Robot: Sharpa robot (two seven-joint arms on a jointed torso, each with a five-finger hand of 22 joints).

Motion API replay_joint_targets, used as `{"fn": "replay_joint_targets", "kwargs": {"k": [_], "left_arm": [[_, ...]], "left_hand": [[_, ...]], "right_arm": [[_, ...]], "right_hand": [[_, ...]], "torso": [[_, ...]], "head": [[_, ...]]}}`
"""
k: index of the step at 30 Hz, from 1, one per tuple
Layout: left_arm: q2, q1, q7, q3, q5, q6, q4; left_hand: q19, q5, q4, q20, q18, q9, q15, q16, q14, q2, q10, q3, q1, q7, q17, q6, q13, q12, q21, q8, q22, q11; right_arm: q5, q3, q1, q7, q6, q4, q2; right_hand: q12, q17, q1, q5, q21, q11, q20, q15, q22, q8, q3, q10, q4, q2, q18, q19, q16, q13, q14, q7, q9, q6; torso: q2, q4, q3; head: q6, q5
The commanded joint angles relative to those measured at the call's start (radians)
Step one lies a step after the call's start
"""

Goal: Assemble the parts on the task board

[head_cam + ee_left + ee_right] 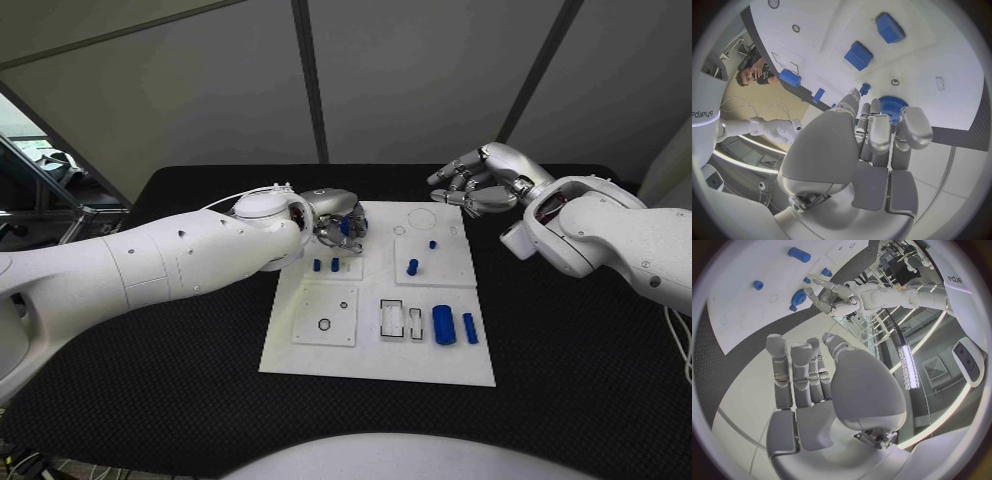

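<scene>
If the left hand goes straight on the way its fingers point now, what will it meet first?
Most likely the blue gear: in the left wrist view it lies just past the fingers of the left hand, on the board. Whether they already touch it is unclear.

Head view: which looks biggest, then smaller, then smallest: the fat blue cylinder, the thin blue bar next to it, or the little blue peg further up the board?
1. Fat blue cylinder, clearly the largest.
2. Thin blue bar, about as long but much narrower.
3. Little blue peg, the smallest, though it sits slightly farther from the camera.
</scene>
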Motion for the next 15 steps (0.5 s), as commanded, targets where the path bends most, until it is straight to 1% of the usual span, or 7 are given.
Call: {"fn": "replay_joint_targets", "kwargs": {"k": [1, 5, 12, 13, 15], "left_arm": [[0.011, 0.001, 0.002, 0.0, -0.048, 0.024, -0.011], [0.022, 0.0, -0.003, 0.0, -0.052, 0.036, -0.025], [0.035, -0.001, -0.009, -0.001, -0.054, 0.052, -0.04], [0.037, -0.001, -0.01, -0.001, -0.054, 0.055, -0.041], [0.04, -0.002, -0.011, -0.002, -0.054, 0.061, -0.043]], "left_hand": [[0.009, 0.004, 0.001, 0.001, 0.003, -0.004, -0.001, 0.01, 0.015, -0.012, 0.01, 0.013, 0.001, 0.001, 0.005, 0.01, -0.005, -0.007, 0.014, -0.004, 0.011, 0.001], [0.011, 0.005, -0.002, 0.0, 0.001, -0.009, -0.003, 0.018, 0.017, -0.01, 0.02, 0.033, 0.007, 0.001, 0.006, 0.02, -0.013, -0.011, 0.025, -0.006, 0.021, 0.0], [0.014, 0.005, -0.004, -0.001, -0.001, -0.015, -0.003, 0.027, 0.019, -0.014, 0.028, 0.049, 0.007, 0.002, 0.01, 0.024, -0.02, -0.017, 0.037, -0.01, 0.032, 0.0], [0.014, 0.005, -0.004, -0.001, -0.001, -0.016, -0.003, 0.028, 0.019, -0.014, 0.029, 0.052, 0.007, 0.002, 0.01, 0.026, -0.022, -0.018, 0.039, -0.011, 0.033, 0.0], [0.015, 0.005, -0.005, -0.001, -0.002, -0.018, -0.003, 0.031, 0.02, -0.016, 0.032, 0.06, 0.007, 0.002, 0.011, 0.03, -0.025, -0.021, 0.043, -0.012, 0.037, 0.0]], "right_arm": [[0.007, 0.001, 0.002, 0.012, -0.002, 0.001, 0.002], [0.007, 0.001, 0.002, 0.011, -0.001, 0.001, 0.003], [0.007, 0.001, 0.002, 0.011, -0.001, 0.002, 0.003], [0.007, 0.001, 0.002, 0.011, -0.001, 0.002, 0.003], [0.007, 0.001, 0.002, 0.011, -0.001, 0.002, 0.004]], "right_hand": [[-0.002, 0.0, -0.004, -0.002, -0.003, 0.0, 0.002, 0.0, 0.0, -0.004, 0.002, -0.003, 0.001, 0.001, 0.013, 0.009, -0.006, -0.001, 0.008, 0.004, -0.001, 0.003], [-0.002, 0.0, -0.004, -0.002, -0.003, 0.0, 0.002, 0.0, 0.0, -0.004, 0.002, -0.003, 0.001, 0.001, 0.013, 0.009, -0.006, -0.001, 0.008, 0.004, -0.001, 0.003], [-0.001, 0.002, -0.002, -0.001, -0.003, -0.001, 0.001, -0.001, 0.0, -0.004, 0.003, -0.003, 0.0, 0.001, 0.013, 0.01, -0.006, 0.0, 0.009, 0.004, -0.001, 0.003], [-0.001, 0.002, -0.002, -0.001, -0.003, -0.001, 0.001, -0.001, 0.0, -0.004, 0.003, -0.003, 0.0, 0.001, 0.013, 0.01, -0.006, 0.0, 0.009, 0.004, -0.001, 0.003], [-0.001, 0.004, 0.0, 0.001, -0.002, -0.001, 0.001, -0.001, 0.001, -0.004, 0.005, -0.003, -0.001, 0.002, 0.013, 0.01, -0.005, 0.0, 0.01, 0.004, -0.001, 0.003]], "torso": [[-0.001, 0.0005, 0.0004], [-0.001, 0.0004, 0.0001], [-0.001, 0.0005, 0.0007], [-0.001, 0.0004, 0.0004], [-0.001, 0.0008, 0.0003]], "head": [[-0.001, -0.001], [0.004, -0.002], [0.001, -0.005], [-0.002, -0.006], [-0.004, -0.009]]}}
